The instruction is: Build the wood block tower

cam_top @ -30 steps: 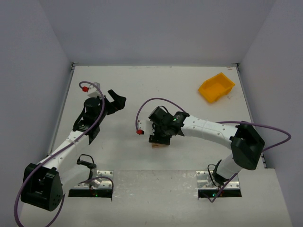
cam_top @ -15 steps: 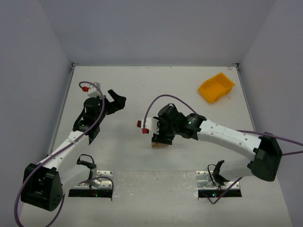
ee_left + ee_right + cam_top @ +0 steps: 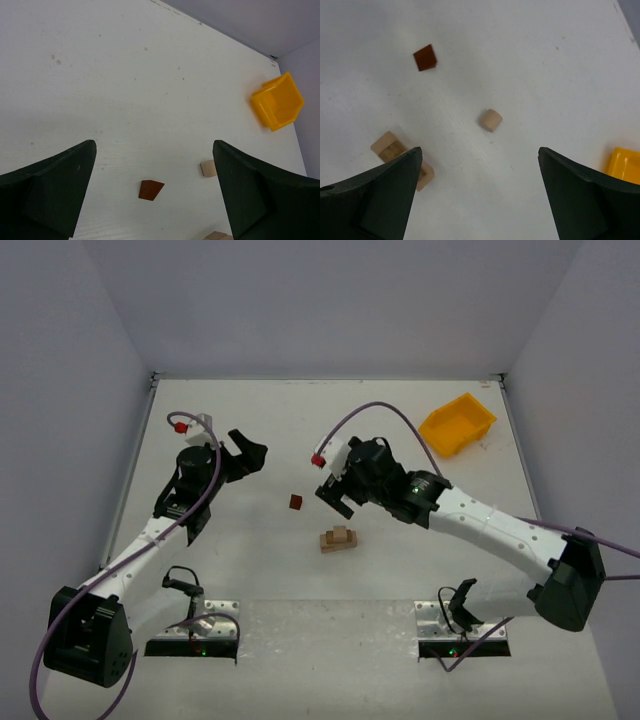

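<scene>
A small stack of pale tan wood blocks (image 3: 338,538) stands near the table's middle; it also shows in the right wrist view (image 3: 390,146), partly behind my left finger. A dark reddish-brown block (image 3: 296,502) lies alone to its far left, seen too in the left wrist view (image 3: 151,190) and the right wrist view (image 3: 425,57). One loose pale block (image 3: 491,120) lies apart from the stack; the left wrist view (image 3: 208,168) shows it too. My right gripper (image 3: 335,496) hangs open and empty above the table, just behind the stack. My left gripper (image 3: 249,453) is open and empty, far left of the blocks.
A yellow plastic bin (image 3: 457,423) sits at the far right, also in the left wrist view (image 3: 277,102) and at the right wrist view's edge (image 3: 625,162). White walls close the table on three sides.
My right gripper has risen and drawn back from the stack toward the far side, with its jaws open. The stack and the reddish-brown block are now uncovered. The left arm has not moved.
</scene>
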